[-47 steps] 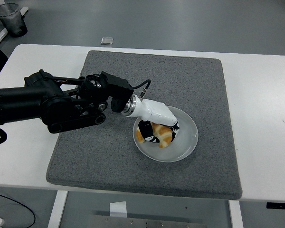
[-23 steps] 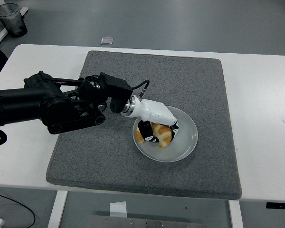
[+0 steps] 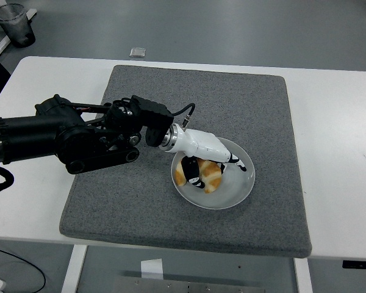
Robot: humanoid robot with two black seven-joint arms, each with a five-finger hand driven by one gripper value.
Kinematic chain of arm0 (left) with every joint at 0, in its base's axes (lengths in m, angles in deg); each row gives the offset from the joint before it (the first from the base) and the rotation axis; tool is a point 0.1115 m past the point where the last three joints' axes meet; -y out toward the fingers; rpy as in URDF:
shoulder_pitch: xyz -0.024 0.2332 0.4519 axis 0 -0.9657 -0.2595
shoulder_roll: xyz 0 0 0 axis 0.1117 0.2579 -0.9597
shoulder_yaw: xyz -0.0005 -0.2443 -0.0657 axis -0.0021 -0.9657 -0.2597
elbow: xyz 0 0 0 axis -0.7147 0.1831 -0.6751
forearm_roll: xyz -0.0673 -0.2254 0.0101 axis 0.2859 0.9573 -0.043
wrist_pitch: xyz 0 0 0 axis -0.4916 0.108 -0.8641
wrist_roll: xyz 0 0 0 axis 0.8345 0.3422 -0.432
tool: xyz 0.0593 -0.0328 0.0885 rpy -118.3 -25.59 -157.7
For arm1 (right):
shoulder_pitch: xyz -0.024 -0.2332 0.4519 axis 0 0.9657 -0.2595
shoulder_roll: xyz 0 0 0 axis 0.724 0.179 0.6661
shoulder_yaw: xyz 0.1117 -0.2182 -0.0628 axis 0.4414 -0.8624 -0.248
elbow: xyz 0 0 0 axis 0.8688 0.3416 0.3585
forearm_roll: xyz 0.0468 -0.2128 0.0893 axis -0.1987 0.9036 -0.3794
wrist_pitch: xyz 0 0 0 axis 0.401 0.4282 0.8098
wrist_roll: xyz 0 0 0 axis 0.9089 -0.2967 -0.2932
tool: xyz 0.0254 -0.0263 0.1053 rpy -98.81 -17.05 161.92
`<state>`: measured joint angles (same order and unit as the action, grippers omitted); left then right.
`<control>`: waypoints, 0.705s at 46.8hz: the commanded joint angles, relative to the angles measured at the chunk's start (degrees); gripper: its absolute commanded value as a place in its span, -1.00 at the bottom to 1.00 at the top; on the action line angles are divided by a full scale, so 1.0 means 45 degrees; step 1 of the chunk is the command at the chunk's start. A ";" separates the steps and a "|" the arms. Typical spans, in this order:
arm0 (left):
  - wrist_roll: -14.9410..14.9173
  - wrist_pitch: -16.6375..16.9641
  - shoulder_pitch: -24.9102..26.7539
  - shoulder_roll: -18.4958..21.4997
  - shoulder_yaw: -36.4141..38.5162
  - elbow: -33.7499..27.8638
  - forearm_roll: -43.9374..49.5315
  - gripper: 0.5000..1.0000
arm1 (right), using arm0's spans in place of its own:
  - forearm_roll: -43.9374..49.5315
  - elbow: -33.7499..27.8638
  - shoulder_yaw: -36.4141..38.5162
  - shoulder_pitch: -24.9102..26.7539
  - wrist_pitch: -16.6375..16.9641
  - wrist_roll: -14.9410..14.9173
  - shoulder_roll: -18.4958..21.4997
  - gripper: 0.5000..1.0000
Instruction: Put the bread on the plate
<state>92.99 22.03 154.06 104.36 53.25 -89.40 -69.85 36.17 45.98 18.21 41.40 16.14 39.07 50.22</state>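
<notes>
I am watching the left hand [image 3: 215, 160] working over the plate [image 3: 239, 194], which is sitting on the grey mat [image 3: 244, 104] toward its near right part. The bread [image 3: 201, 174], a golden croissant-shaped piece, is lying inside the plate on its left half, so by my judgement the placing itself is as good as done. The white hand is resting across the top of the bread with its fingers [image 3: 235, 161] stretching out toward the plate's far right rim; they are looking loosened and spread rather than clamped, and I am reading that as the hand letting go (though the underside of the palm is hidden from this camera, so some contact may be remaining). The right arm is not showing anywhere.

As for handling, I am treating this bread as light, soft and easily dented, with a flaky crust that could be crushed by a hard squeeze. If I were taking hold again, I would be closing gently around the thick middle of the curve, not the thin tips. The plate is looking smooth and shallow, so I am expecting the bread could slide if nudged sideways while lifting away.
</notes>
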 commanded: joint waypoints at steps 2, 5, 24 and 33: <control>-0.0012 0.0010 0.0042 0.0025 -0.0484 -0.0027 0.0277 0.99 | 0.0000 0.0000 0.0000 0.0003 -0.0004 0.0000 0.0000 0.73; -0.0012 -0.0010 0.0081 0.0025 -0.0816 -0.0027 0.0531 0.99 | 0.0000 0.0000 0.0000 0.0003 -0.0005 0.0000 0.0000 0.73; 0.0007 -0.0186 0.0276 0.0493 -0.2125 -0.0047 0.2250 0.99 | 0.0000 0.0000 0.0000 0.0003 -0.0005 0.0000 0.0000 0.73; -0.0032 -0.0205 0.0276 0.1021 -0.2790 -0.0047 0.3888 1.00 | 0.0000 0.0000 0.0000 0.0003 -0.0005 0.0000 0.0000 0.73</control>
<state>92.93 21.05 155.32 107.99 41.46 -89.61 -55.54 36.17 45.97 18.21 41.38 16.12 39.07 50.22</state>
